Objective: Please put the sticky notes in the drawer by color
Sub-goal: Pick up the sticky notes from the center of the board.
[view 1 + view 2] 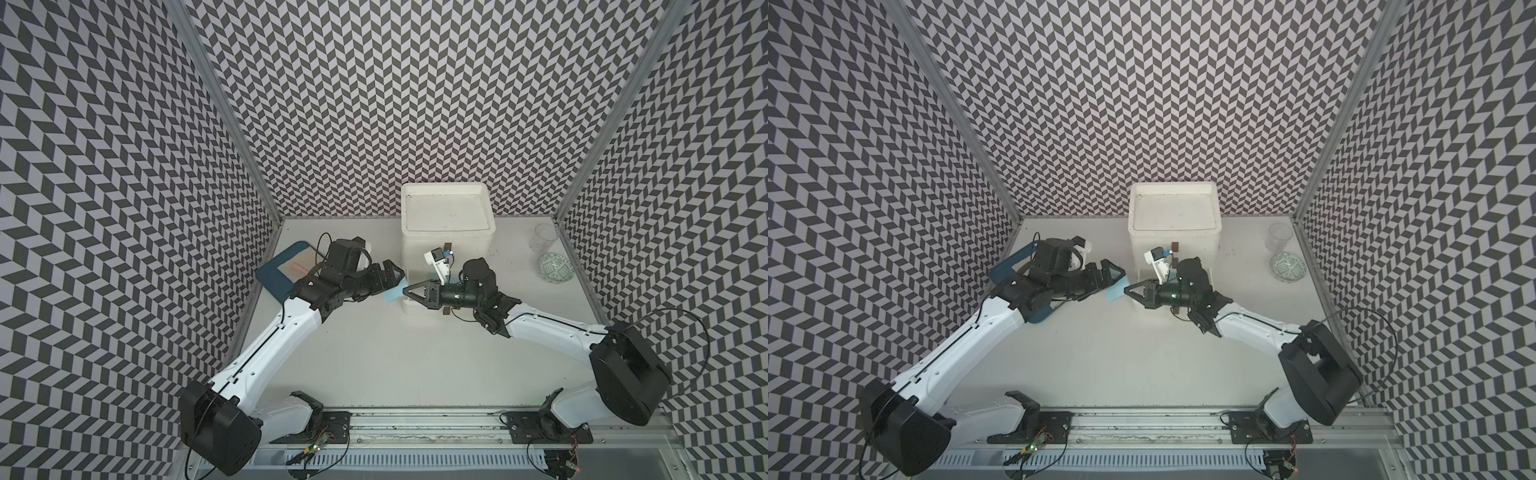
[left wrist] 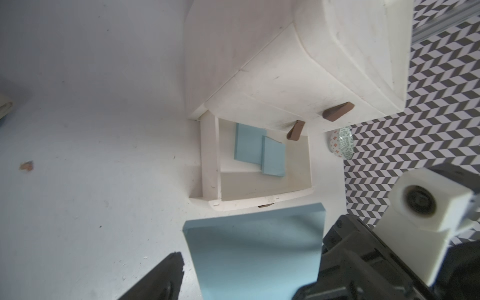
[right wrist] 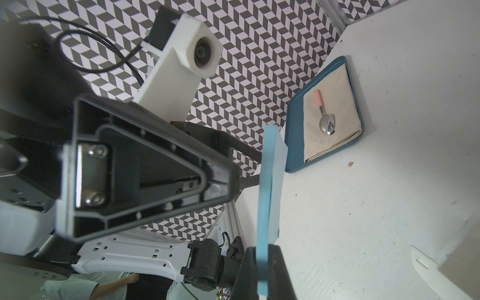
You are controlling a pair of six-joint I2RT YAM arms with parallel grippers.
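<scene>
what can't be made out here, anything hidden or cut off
Upper two drawers, left wrist view: shut fronts hide any contents.
Open bottom drawer: in both top views the right arm covers its inside.
Spoon on the dark blue tray: in a top view the left arm hides all but its pink handle.
Blue sticky note in the right gripper: both top views show only a corner.

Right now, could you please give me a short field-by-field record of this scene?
right gripper: shut on blue sticky note
left gripper: open, close to that note
drawer box: bottom drawer pulled open
inside it: two blue notes
tray: beige cloth, spoon on top
far right: glass, patterned bowl
</scene>
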